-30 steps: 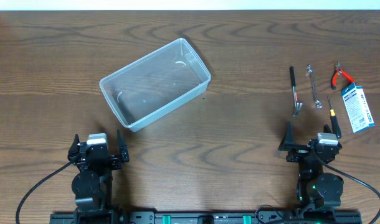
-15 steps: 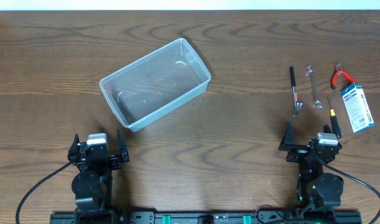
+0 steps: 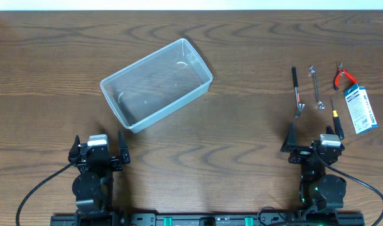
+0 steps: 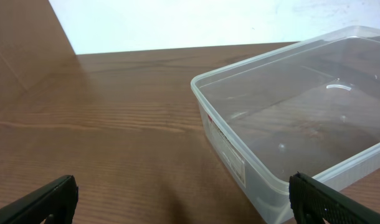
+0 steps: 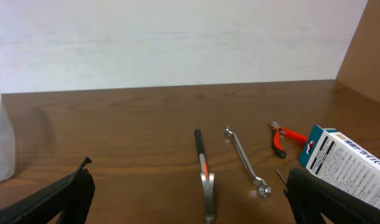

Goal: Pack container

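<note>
The clear plastic container (image 3: 157, 84) sits empty and angled at the table's upper left; it also shows at the right of the left wrist view (image 4: 302, 124). My left gripper (image 3: 97, 150) is open and empty near the front edge, just short of the container's near corner (image 4: 177, 205). My right gripper (image 3: 314, 145) is open and empty at the front right (image 5: 187, 199). Ahead of it lie a small hammer (image 3: 297, 93) (image 5: 204, 177), a silver wrench (image 3: 316, 87) (image 5: 246, 160), red-handled pliers (image 3: 343, 76) (image 5: 282, 138), a screwdriver (image 3: 335, 116) and a blue-and-white packet (image 3: 359, 108) (image 5: 346, 165).
The wooden table (image 3: 242, 50) runs to a white wall at the back. The tools lie in a row at the far right, close to the table's right edge. Cables trail from both grippers' wrists back to the front edge.
</note>
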`<action>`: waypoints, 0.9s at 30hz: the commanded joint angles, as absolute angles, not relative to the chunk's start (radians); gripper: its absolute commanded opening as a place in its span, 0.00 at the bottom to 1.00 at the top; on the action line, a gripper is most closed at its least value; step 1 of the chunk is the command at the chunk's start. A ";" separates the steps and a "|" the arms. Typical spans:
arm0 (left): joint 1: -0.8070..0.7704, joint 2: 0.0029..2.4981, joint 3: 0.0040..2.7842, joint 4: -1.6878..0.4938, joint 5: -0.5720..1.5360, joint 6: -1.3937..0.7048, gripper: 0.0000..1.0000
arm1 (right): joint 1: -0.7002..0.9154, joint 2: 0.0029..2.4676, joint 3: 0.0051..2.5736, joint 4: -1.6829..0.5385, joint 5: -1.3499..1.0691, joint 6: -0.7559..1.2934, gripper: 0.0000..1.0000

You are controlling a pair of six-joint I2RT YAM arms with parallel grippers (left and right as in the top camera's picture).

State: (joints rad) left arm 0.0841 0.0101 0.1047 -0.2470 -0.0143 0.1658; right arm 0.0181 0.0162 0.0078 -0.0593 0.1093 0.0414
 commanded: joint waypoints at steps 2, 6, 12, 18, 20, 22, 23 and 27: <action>0.081 0.004 0.076 -0.249 -0.008 0.183 0.98 | 0.026 0.007 0.006 -0.062 0.120 0.044 0.99; 0.081 0.004 0.076 -0.249 -0.008 0.183 0.98 | 0.026 0.007 0.006 -0.062 0.120 0.044 0.99; 0.081 0.004 0.076 -0.249 -0.008 0.183 0.98 | 0.026 0.007 0.006 -0.062 0.120 0.044 0.99; 0.081 0.004 0.076 -0.249 -0.008 0.183 0.98 | 0.026 0.007 0.006 -0.060 0.123 0.043 0.99; 0.081 0.004 0.076 -0.249 -0.008 0.183 0.98 | 0.026 0.007 0.006 -0.059 0.160 0.043 0.99; 0.081 0.004 0.076 -0.249 -0.008 0.183 0.98 | 0.026 0.007 0.006 -0.052 0.210 0.043 0.99; 0.081 0.004 0.076 -0.249 -0.008 0.183 0.98 | 0.026 0.007 0.006 -0.049 0.228 0.043 0.99; 0.081 0.004 0.076 -0.248 -0.008 0.183 0.98 | 0.026 0.007 0.006 -0.045 0.274 0.044 0.99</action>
